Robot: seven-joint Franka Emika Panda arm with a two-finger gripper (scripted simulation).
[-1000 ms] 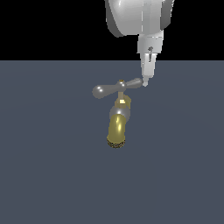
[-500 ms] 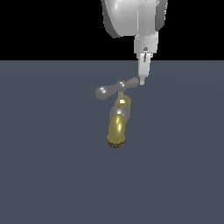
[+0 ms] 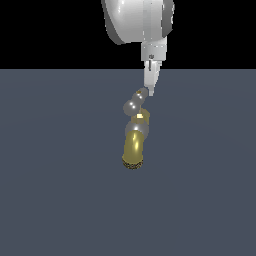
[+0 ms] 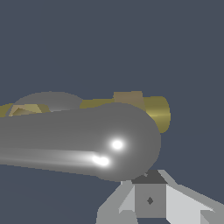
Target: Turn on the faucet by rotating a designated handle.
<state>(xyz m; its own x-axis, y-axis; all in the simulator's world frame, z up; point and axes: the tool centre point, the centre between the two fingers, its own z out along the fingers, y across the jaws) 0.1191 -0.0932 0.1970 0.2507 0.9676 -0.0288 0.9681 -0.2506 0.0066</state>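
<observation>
The faucet (image 3: 134, 146) stands on the dark grey floor, its brass-gold curved spout pointing down toward the viewer with a dotted tip. The silver-grey handle (image 3: 133, 106) sits on top and is seen almost end-on, one bulbous end near, the other behind it. My gripper (image 3: 150, 91) hangs from above with its fingers together, its tip touching the handle's far end on the exterior view's right. In the wrist view the handle's rounded end (image 4: 118, 142) fills the frame right against my gripper (image 4: 149, 194), with the faucet's gold rear pipe behind it.
The flat dark grey floor (image 3: 210, 190) stretches all around the faucet. The arm's white body (image 3: 137, 20) hangs above the faucet at the top of the exterior view.
My gripper has moved toward the exterior view's left, pushing the handle's end. The handle has swung from lying across the view to pointing almost along the line of sight.
</observation>
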